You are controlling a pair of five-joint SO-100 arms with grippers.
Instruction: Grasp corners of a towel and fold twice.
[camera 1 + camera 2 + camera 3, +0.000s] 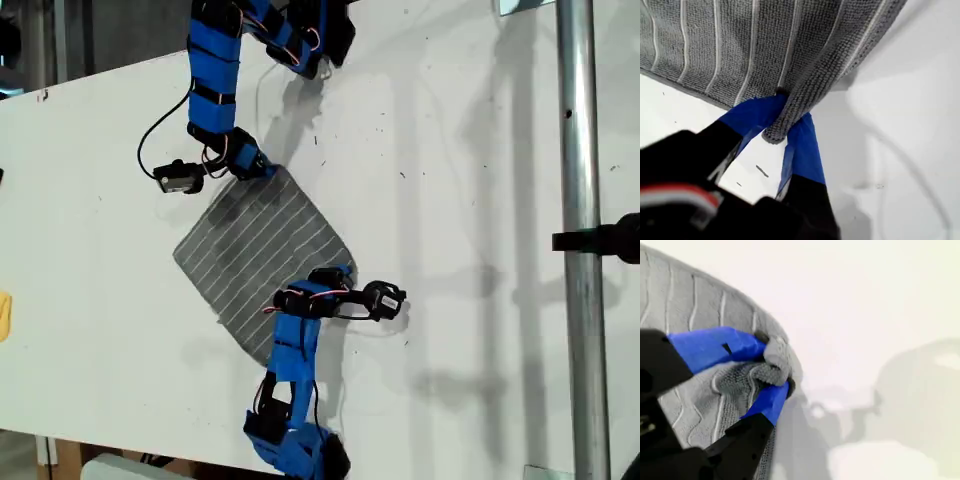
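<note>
The gray striped towel (260, 245) lies flat on the white table (480, 180), set like a diamond. In the exterior view my first gripper (338, 272) comes from the lower arm and is shut on the towel's right corner. The first wrist view shows that corner (774, 133) pinched between the blue fingers (802, 150), with the towel (765, 45) spreading away beyond them. My second gripper (265, 168), on the upper arm, is shut on the towel's top corner. In the second wrist view that corner (774, 359) is bunched between the gripper's (776, 369) blue tips.
A metal pole (580, 300) with a black clamp (605, 240) stands at the exterior view's right. A yellow object (4, 315) peeks in at the exterior view's left edge. The table's edge runs along the exterior view's upper left and lower left.
</note>
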